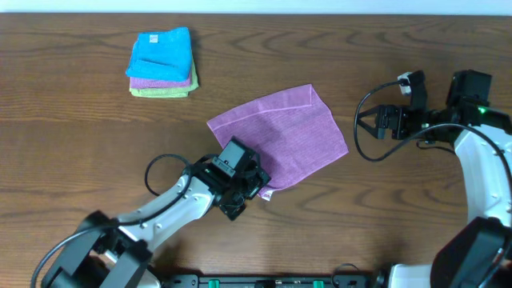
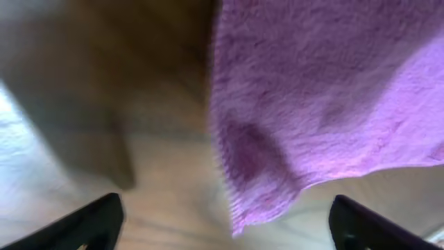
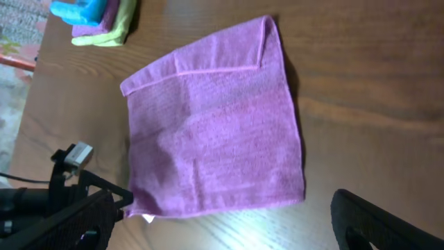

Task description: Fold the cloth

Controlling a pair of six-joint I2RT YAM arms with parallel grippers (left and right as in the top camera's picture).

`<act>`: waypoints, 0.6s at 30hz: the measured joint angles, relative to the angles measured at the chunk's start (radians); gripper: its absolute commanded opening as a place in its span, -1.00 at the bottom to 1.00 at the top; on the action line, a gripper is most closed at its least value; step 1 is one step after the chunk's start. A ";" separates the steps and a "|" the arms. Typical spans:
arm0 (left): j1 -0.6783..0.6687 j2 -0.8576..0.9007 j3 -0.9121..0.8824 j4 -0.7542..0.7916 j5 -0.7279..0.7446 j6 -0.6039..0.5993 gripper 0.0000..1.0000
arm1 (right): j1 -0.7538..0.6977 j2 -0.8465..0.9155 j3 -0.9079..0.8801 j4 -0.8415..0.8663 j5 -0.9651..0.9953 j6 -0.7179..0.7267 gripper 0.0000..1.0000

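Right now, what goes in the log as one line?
cloth: mostly flat | left pincer: open at its corner | right pincer: open, off cloth

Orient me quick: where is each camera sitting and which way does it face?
Overhead: above the table, looking straight down at the purple cloth, stack of folded cloths, left arm, right arm.
Left wrist: low over a cloth corner; own fingertips at the bottom.
Right wrist: from the right, angled down across the cloth; own finger showing.
Shared: all three see the cloth.
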 measured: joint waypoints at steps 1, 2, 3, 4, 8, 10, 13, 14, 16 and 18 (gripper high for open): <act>0.000 0.009 0.000 0.030 0.000 -0.018 0.79 | 0.000 0.011 0.000 0.011 -0.001 -0.009 0.98; 0.001 0.014 0.000 0.053 0.000 -0.036 0.77 | 0.000 0.021 0.000 0.019 -0.002 -0.015 0.99; 0.001 0.018 0.000 0.064 0.000 -0.055 0.70 | 0.000 0.033 0.000 0.024 -0.003 -0.023 0.99; 0.001 0.020 0.000 0.069 -0.001 -0.079 0.55 | 0.000 0.052 0.000 0.028 -0.003 -0.030 0.99; 0.001 0.035 0.000 0.068 -0.003 -0.138 0.08 | 0.000 0.137 0.000 0.024 -0.003 -0.046 0.98; 0.001 0.037 0.000 0.068 -0.003 -0.151 -0.28 | 0.000 0.179 0.000 0.021 -0.004 -0.051 0.99; 0.001 0.037 0.000 0.069 -0.004 -0.166 -0.35 | 0.000 0.222 0.000 0.021 -0.004 -0.058 0.98; 0.001 0.037 0.000 0.069 -0.005 -0.171 -0.32 | 0.000 0.226 0.000 0.021 -0.005 -0.062 0.99; 0.001 0.037 0.000 0.069 -0.004 -0.179 -0.35 | 0.000 0.230 0.000 0.030 0.003 -0.074 0.99; 0.001 0.037 0.000 0.071 -0.004 -0.198 -0.35 | 0.000 0.232 0.000 0.048 0.011 -0.080 0.98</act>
